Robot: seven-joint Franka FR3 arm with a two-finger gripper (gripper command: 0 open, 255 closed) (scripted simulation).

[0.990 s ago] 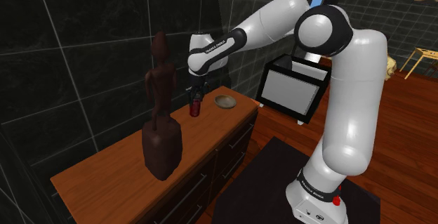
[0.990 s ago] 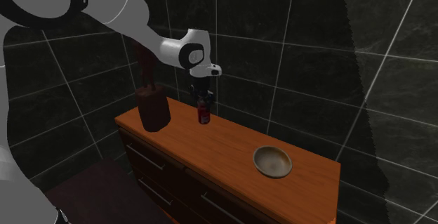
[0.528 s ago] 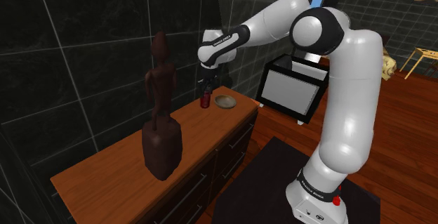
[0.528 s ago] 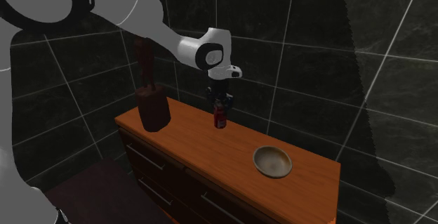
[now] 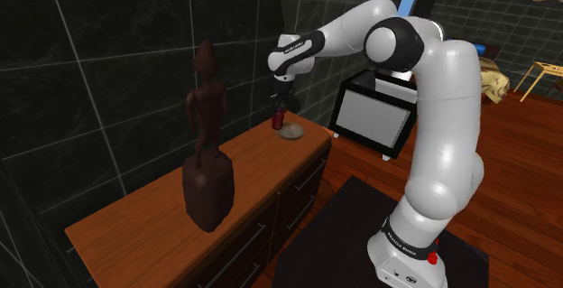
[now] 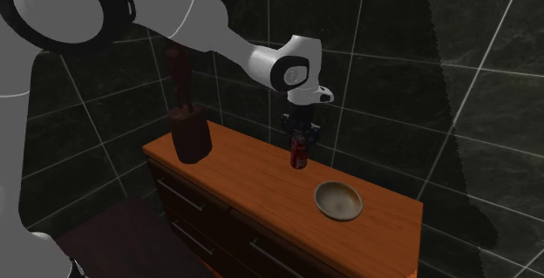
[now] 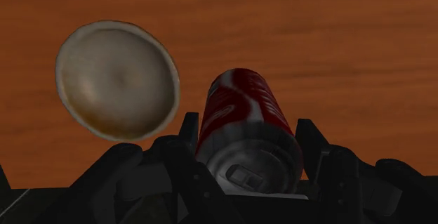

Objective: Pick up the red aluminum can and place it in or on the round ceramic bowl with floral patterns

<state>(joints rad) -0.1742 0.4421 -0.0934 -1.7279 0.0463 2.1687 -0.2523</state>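
Your gripper (image 6: 299, 137) is clamped on the red can (image 7: 242, 128). In the wrist view a black finger (image 7: 309, 140) presses each side of it, and the can's silver top with the tab faces the camera. The can hangs upright under the hand, over the orange-brown top of the wooden dresser (image 6: 234, 173).

The bowl (image 6: 338, 200) sits on that same top. It's round and looks greyish-tan inside. The can isn't over it: in the second exterior view the can is near the bowl, up and to the left of it, and in the wrist view the bowl sits off to one side of the fingers with bare wood under the can. In the shoulder view the can overlaps the bowl's far rim, so from that angle it's hard to say how far the can is off the wood, if at all.

A tall dark brown statue (image 5: 207, 155) stands well apart from both, toward the other end of the dresser. There's a dark tiled wall (image 6: 392, 67) right behind it all.
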